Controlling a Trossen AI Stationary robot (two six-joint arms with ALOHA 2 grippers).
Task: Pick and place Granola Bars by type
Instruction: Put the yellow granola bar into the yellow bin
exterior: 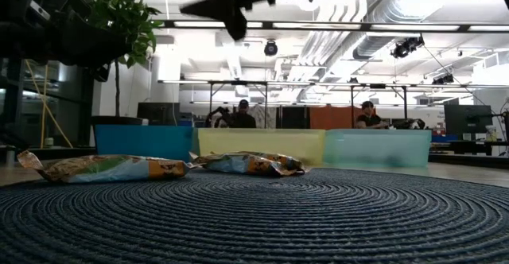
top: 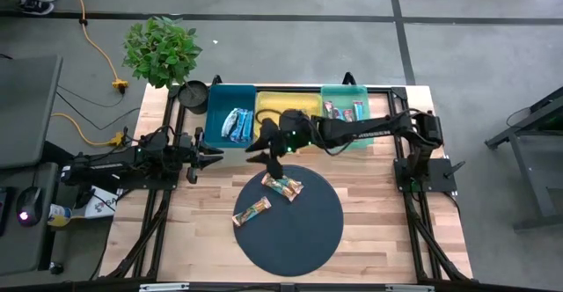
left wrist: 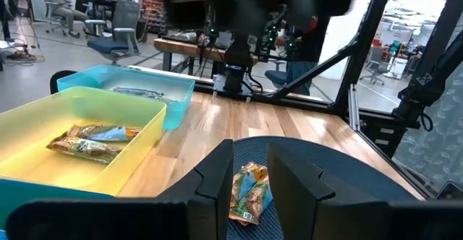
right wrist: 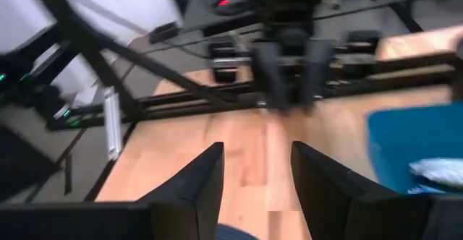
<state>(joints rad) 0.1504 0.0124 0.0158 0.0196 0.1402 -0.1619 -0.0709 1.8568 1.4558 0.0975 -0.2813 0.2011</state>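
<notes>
Over the wooden surface [top: 369, 213], my right arm reaches across from its base, its pincer [top: 261, 142] hanging above the near edge of the bins and the far rim of the round dark mat [top: 303, 239]. Its two fingers stand parted with bare wood showing between them; it holds nothing. My left pincer [top: 207, 156] waits just beside the teal bin [top: 217, 98], fingers narrowly parted and also empty.

The teal bin holds blue-white bars [top: 236, 123], the yellow bin [top: 268, 100] tan-gold ones [left wrist: 90, 140], the green bin [top: 330, 92] red-pink ones [top: 345, 110].

Three tan-gold granola bars [top: 286, 186] [top: 252, 211] lie on the mat, unsorted.

The risk, as I judge it: glossy flat wrappers on a woven mat may slip out of a shallow pinch, and the two pincers sit near enough to collide if both move toward the mat.
</notes>
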